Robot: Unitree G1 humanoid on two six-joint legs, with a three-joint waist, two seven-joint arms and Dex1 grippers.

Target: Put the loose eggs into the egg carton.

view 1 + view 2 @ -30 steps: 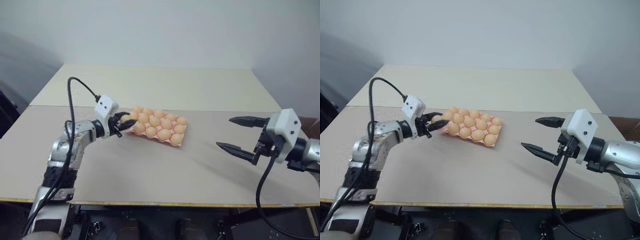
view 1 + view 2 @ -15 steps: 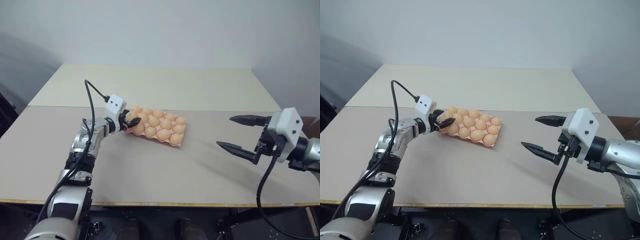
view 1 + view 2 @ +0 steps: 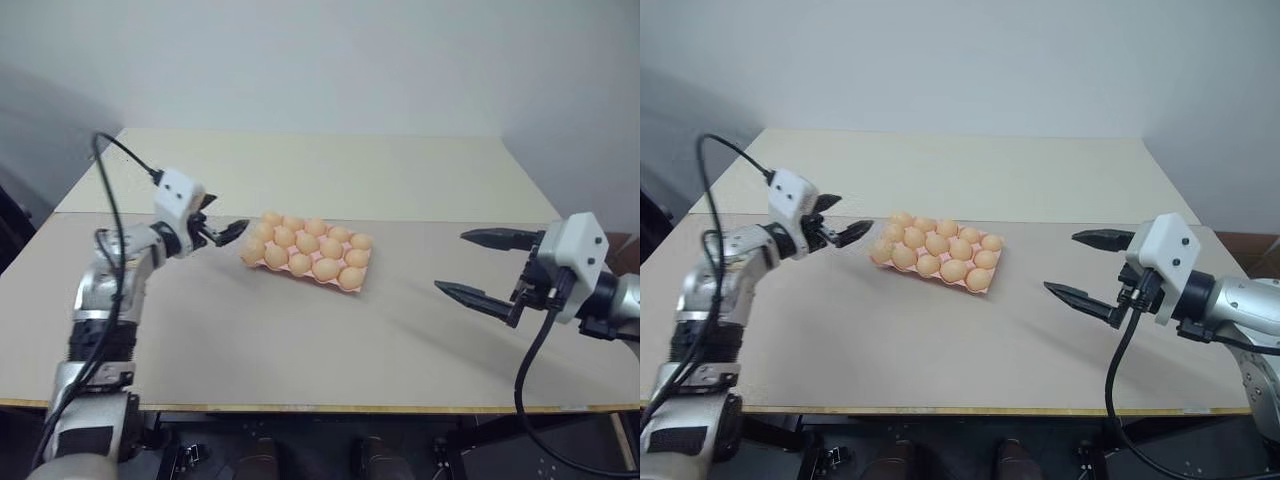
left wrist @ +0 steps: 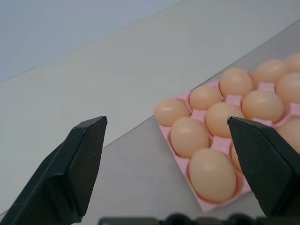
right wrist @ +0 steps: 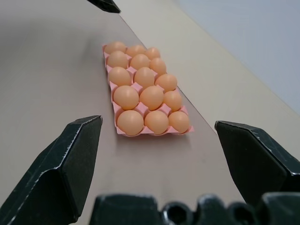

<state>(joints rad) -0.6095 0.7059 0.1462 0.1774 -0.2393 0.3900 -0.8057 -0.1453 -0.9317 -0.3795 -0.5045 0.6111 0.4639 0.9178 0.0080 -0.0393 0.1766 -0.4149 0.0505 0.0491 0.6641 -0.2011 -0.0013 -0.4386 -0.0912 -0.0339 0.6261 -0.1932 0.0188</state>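
Left eye view: egg carton full on the desk.
Eggs fill every cup, mid-desk; left gripper gapes empty just beside it, right gripper spread wide, well apart.

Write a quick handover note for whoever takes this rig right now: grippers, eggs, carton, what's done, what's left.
Left gripper: jaws open, empty, just left of the egg carton, apart from it.
Right gripper: jaws open, empty, hovering over the table well right of the carton.
Eggs: fifteen seated, every cup filled.
Done: loading looks complete.
Left: none seen loose on the table; likely just pull both arms back.
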